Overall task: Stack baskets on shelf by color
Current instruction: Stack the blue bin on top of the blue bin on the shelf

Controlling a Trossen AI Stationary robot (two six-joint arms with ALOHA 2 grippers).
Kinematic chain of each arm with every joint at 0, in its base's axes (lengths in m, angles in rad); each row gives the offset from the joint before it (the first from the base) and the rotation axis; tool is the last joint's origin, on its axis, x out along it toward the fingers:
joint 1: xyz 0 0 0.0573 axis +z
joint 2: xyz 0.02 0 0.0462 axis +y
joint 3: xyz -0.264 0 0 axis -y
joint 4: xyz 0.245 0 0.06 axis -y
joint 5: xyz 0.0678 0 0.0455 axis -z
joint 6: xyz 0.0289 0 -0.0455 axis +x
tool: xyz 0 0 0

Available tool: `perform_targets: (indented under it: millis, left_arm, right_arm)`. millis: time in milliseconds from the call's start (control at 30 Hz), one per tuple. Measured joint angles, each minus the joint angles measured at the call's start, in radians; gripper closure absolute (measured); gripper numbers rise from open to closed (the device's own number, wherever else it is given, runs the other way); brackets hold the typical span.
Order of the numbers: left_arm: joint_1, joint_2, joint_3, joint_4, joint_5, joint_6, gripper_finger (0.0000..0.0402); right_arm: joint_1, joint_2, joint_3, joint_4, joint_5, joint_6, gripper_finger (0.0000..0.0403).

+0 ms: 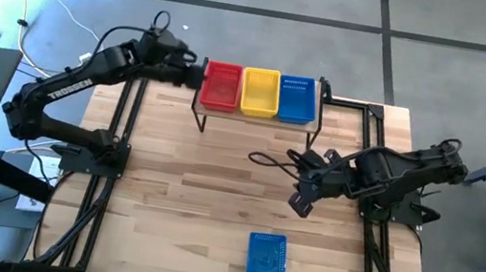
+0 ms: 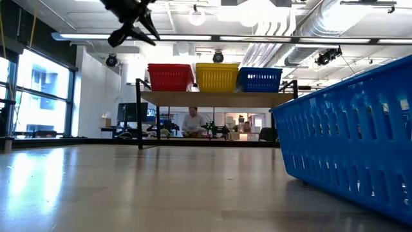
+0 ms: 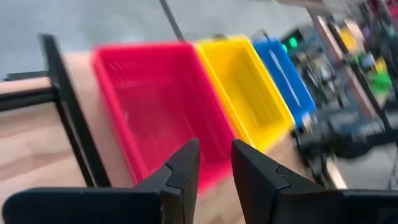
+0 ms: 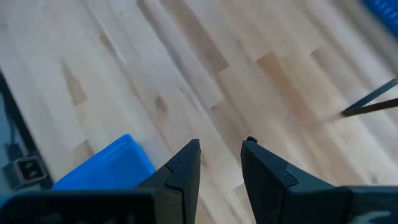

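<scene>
The shelf (image 1: pixel 201 109) stands at the table's far edge. On its plank (image 2: pixel 212 98) rest a red basket (image 1: pixel 221 86), a yellow basket (image 1: pixel 260 92) and a blue basket (image 1: pixel 297 99), side by side; how many are nested in each I cannot tell. Another blue basket (image 1: pixel 266 260) sits alone near the table's near edge. My left gripper (image 1: pixel 196 76) hovers just left of the red basket (image 3: pixel 155 106), open and empty. My right gripper (image 1: pixel 296 202) hangs over bare table right of centre, open and empty, with the lone blue basket (image 4: pixel 102 168) in its wrist view.
The lone blue basket (image 2: pixel 351 142) fills the right of the low view. A black cable (image 1: pixel 268 159) hangs in a loop from my right arm's wrist. Bare tabletop (image 1: pixel 184 205) stretches between shelf and near edge. A person sits far off in the room behind the shelf (image 2: pixel 192 122).
</scene>
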Motion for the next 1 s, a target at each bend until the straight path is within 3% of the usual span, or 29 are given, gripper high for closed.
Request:
perform_targets:
  millis: [467,733,1000]
  left_arm:
    - [-0.354,-0.056,0.000,-0.127,-0.033,0.050,0.0316]
    - [-0.456,-0.056,0.000,-0.173,-0.026,0.032,0.0316]
    - [-0.511,-0.055,0.000,-0.258,-0.086,0.028,0.0316]
  right_arm:
    - [0.103,0.144,0.000,0.127,-0.250,-0.026,0.0300]
    - [0.160,0.211,0.000,0.227,-0.361,-0.114,0.0295]
    - [0.199,0.288,0.000,0.291,-0.413,-0.127,0.0248]
